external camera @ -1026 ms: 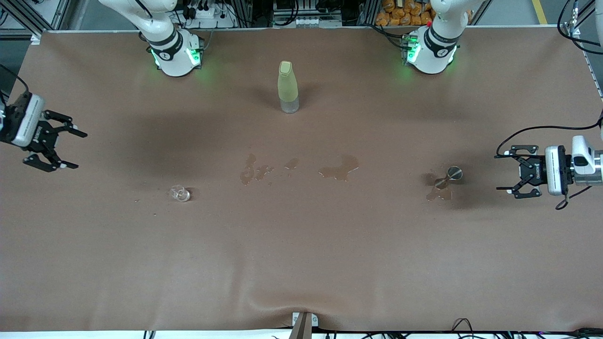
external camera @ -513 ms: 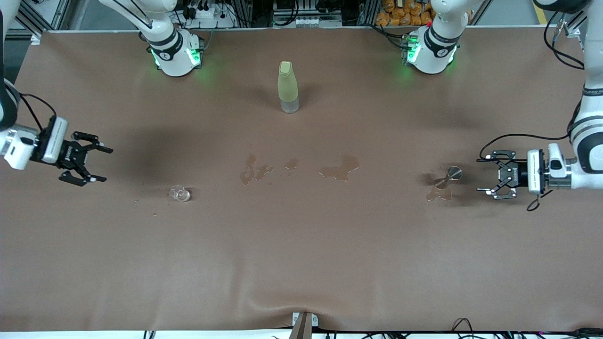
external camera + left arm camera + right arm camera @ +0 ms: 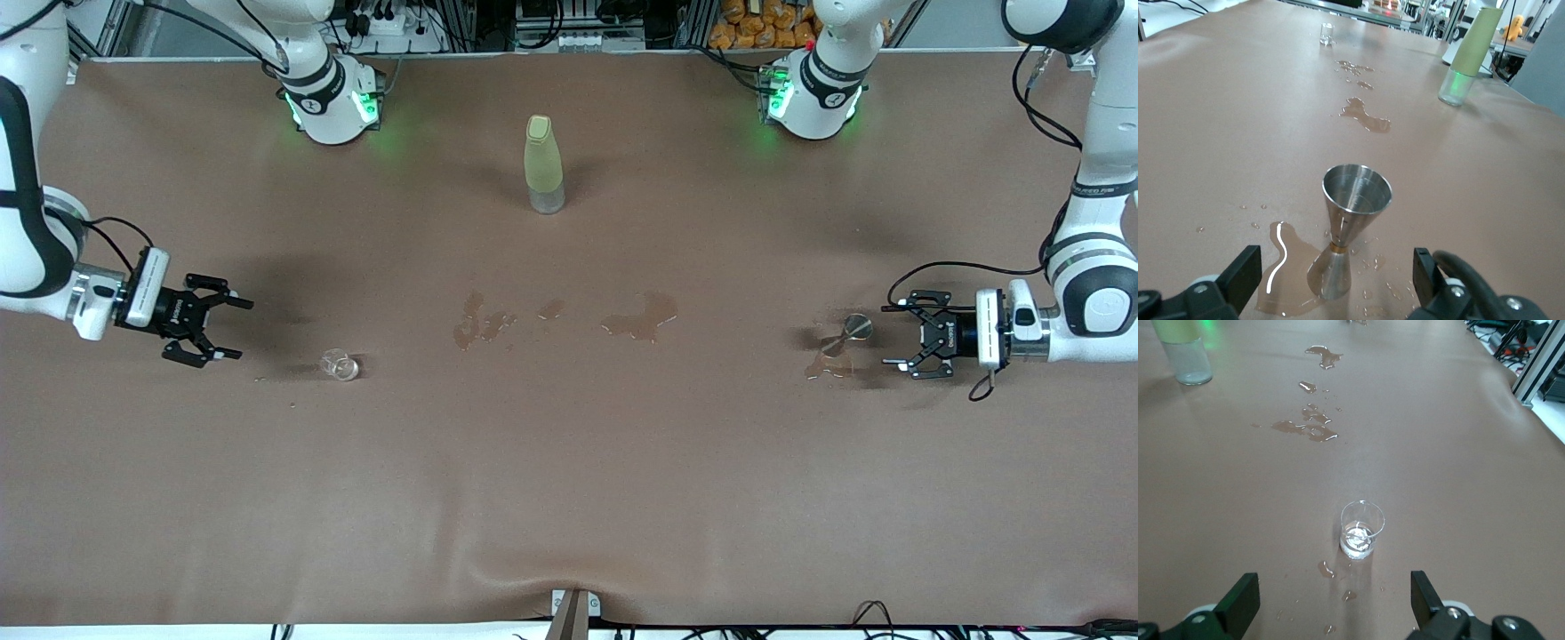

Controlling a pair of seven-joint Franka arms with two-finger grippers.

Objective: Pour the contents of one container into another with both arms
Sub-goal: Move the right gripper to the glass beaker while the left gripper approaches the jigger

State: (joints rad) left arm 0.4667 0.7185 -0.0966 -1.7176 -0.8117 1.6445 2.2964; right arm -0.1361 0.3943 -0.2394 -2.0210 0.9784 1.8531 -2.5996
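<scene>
A matte brown sheet is covering the bench [image 3: 569, 498], rumpling slightly along its near edge. The tiny clear glass cup [image 3: 340, 364] is standing upright toward the right arm's end, round and colourless with a little liquid glinting at its bottom and a few droplets on the sheet beside it. The shiny metal jigger [image 3: 845, 338] is standing toward the left arm's end, hourglass-shaped with a round open mouth, a thin waist ringed by a brass-coloured band, and its foot sitting in a small puddle [image 3: 827, 366]. Between them, irregular wet patches [image 3: 640, 318] are shining on the sheet, and farther from the front camera a tall pale yellow-green bottle [image 3: 542, 164] with a clear base is standing upright. The right gripper [image 3: 231, 329] is hanging low, its black jaws spread wide and holding nothing, pointing at the glass cup but clearly apart from it. The left gripper [image 3: 893, 336] is likewise gaping and empty, just beside the jigger without touching it. Compared with a second ago, both grippers have come in from the bench ends toward their things, while the cup, jigger and bottle are sitting where they were. Small white lettering on each gripper body is too fine to read.
</scene>
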